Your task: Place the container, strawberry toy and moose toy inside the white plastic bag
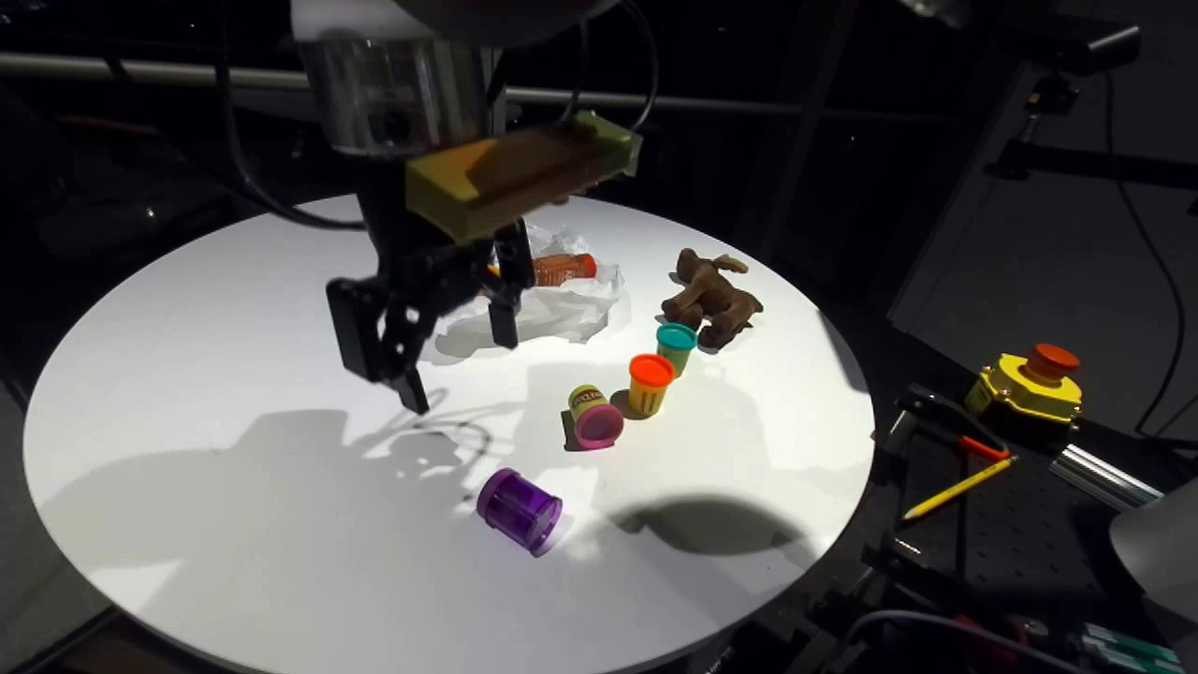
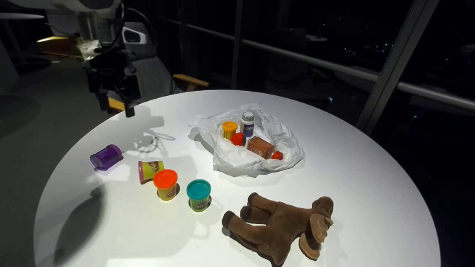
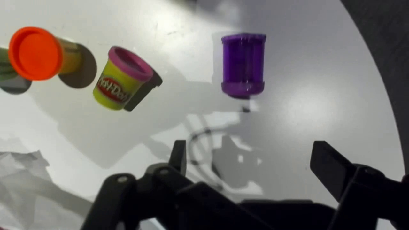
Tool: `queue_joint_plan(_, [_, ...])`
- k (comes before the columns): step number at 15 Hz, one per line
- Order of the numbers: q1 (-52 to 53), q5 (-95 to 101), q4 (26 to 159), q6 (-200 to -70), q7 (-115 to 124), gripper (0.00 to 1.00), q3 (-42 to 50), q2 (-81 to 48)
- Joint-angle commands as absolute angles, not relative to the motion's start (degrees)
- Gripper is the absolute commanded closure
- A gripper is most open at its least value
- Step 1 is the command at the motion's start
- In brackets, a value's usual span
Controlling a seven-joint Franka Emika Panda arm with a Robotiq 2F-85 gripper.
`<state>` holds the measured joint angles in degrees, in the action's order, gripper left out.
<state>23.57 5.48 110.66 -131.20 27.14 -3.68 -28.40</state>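
The gripper [image 3: 249, 153] is spread wide. A purple container [image 3: 243, 64] and moose toy [image 2: 284, 222] lie outside the white plastic bag [image 2: 233, 159]; inside, maybe a strawberry toy [image 2: 237, 139].

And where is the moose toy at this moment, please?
In an exterior view, the moose toy lies on the table, mostly right of centre, nearer the camera than the white plastic bag; the teal-lidded tub stands just left of it.

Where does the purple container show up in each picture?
In an exterior view: purple container low, slightly left of centre.
In an exterior view: purple container well left, slightly below mid-height.
In the wrist view: purple container high, slightly right of centre.
Landmark in all three: pink-topped tub.
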Motion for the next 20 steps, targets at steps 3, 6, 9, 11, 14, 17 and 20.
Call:
queue_joint_plan(3, [23.3, 7.7, 118.6, -137.9, 24.0, 0.00, -6.0, -29.5])
queue_joint_plan(6, [22.6, 7.9, 121.2, -143.5, 20.6, 0.00, -6.5, -30.8])
queue_joint_plan(9, [21.9, 7.2, 122.5, -147.5, 17.5, 0.00, -6.6, -32.1])
queue_joint_plan(11, [21.6, 7.2, 122.9, -148.8, 16.0, 0.00, -6.4, -32.9])
queue_joint_plan(14, [20.7, 7.0, 123.4, -150.5, 13.9, 0.32, -6.4, -33.4])
queue_joint_plan(17, [19.8, 6.7, 123.8, -151.7, 12.2, 0.56, -6.6, -33.0])
queue_joint_plan(20, [20.3, 8.0, 124.5, -150.9, 12.9, 0.77, -5.0, -28.4])
